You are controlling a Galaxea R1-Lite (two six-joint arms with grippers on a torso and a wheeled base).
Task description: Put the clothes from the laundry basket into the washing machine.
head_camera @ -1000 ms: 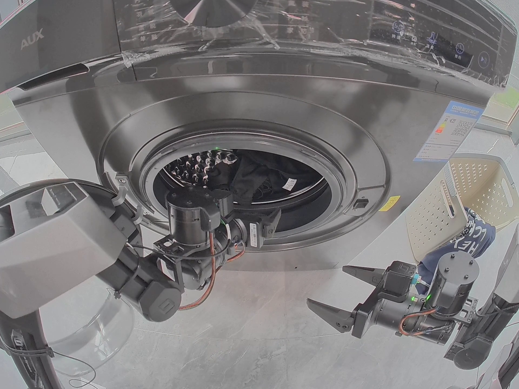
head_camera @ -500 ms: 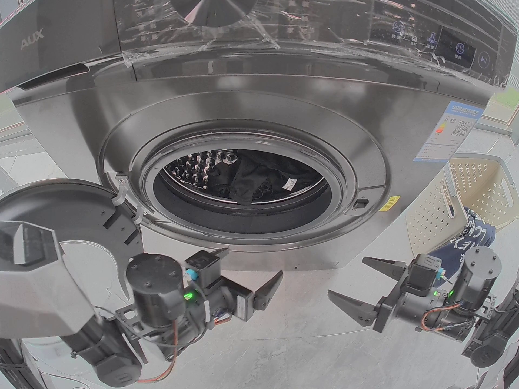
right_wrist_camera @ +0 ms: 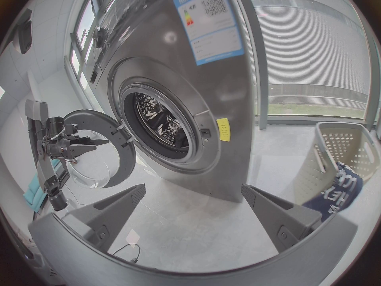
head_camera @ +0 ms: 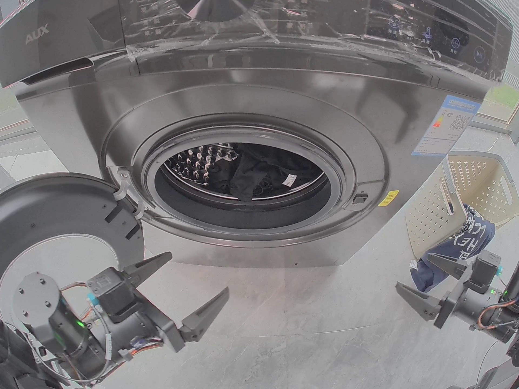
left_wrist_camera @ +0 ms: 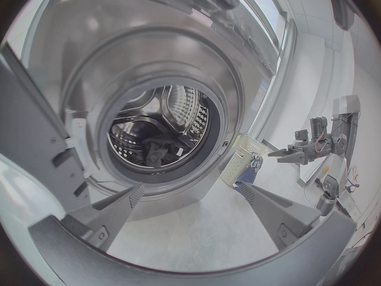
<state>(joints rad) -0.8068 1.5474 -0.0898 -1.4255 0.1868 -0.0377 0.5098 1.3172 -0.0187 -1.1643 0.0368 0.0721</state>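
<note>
The washing machine (head_camera: 259, 98) stands in front with its round door (head_camera: 59, 206) swung open to the left. Black clothes (head_camera: 254, 176) lie in the drum and appear again as black clothes (left_wrist_camera: 158, 151). At the right stands a cream laundry basket (head_camera: 478, 187), with a navy garment (head_camera: 459, 244) with white lettering hanging over its front. My left gripper (head_camera: 192, 276) is open and empty, well above the floor in front of the door. Just left of the navy garment, my right gripper (head_camera: 415, 274) is also open and empty.
Grey tiled floor (head_camera: 303, 320) lies bare between the two arms. The open door takes up room on the left side. In the right wrist view, the basket (right_wrist_camera: 341, 147) stands beside the machine's corner, with a window wall behind it.
My left gripper has pulled back from the drum opening, up and to the left, empty. My right gripper has drawn back to the right, nearer the basket.
</note>
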